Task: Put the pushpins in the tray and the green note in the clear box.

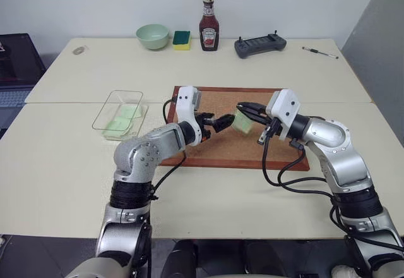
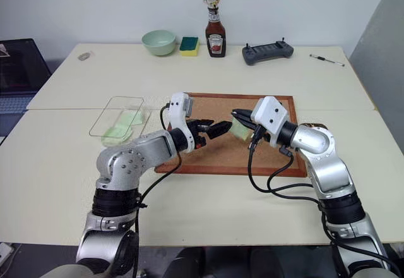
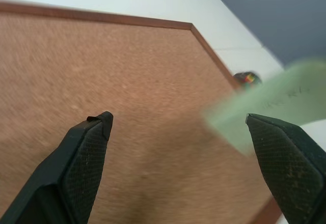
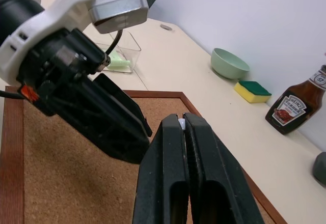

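With the right gripper (image 1: 245,108) pinching the note (image 1: 242,122) and the left gripper (image 1: 222,123) gaping beside it, a mistimed handover could drop it on the corkboard (image 1: 222,145).

Green note (image 1: 242,122): pale mint square, off the board, hanging tilted above it. Clear box (image 1: 120,114): on table, pale green paper inside.

We see two cream tables (image 1: 208,63) pushed together (a seam between them), a plain white wall (image 1: 95,3) behind, a grey panel (image 1: 382,31) at right, even light.
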Robot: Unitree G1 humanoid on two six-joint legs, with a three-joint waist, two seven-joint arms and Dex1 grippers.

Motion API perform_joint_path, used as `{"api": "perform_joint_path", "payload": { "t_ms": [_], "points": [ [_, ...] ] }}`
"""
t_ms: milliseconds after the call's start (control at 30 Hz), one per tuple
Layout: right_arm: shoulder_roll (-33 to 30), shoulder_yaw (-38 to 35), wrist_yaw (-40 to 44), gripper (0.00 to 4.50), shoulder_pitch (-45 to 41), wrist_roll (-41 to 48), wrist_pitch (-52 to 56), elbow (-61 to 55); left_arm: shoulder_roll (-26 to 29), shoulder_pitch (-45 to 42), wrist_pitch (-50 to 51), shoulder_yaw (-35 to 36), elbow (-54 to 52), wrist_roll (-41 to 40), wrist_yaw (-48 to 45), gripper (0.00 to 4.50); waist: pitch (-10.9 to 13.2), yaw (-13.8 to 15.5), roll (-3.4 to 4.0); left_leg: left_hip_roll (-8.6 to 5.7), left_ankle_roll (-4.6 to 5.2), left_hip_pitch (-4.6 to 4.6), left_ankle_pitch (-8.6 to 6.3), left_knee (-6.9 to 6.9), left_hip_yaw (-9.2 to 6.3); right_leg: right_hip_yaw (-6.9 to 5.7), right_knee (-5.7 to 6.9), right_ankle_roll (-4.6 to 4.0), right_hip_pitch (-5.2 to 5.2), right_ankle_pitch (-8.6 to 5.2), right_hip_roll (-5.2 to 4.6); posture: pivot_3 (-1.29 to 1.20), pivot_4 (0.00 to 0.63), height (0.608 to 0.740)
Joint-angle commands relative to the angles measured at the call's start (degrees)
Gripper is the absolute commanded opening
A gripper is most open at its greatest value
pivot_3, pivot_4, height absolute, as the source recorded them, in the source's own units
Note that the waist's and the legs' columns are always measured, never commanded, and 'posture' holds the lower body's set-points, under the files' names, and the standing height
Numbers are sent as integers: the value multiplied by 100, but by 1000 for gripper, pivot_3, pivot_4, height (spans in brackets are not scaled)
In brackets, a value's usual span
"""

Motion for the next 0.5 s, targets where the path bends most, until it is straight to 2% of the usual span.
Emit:
{"api": "perform_joint_path", "payload": {
  "t_ms": [33,167,500],
  "points": [
    [28,-107,-11,0,-67,132,50,-272,240,-23,-1093,-364,87,741,-799,4451,0,3,0,1,0,-1,0,0,-2,-2,0,0,0,0,0,0,150,740],
    [78,-153,-18,0,-119,316,321,-344,364,-63,-2073,-657,340,1326,-1523,4451,0,11,0,0,1,-6,0,0,-4,-4,-2,0,-2,0,0,0,150,740],
    [115,-267,126,0,-286,1088,1331,-683,180,-730,-3421,-708,1594,1826,-2947,4451,1,-7,-1,-3,4,-11,-1,1,-12,-12,-1,0,-3,0,-2,0,150,740]
  ]
}}
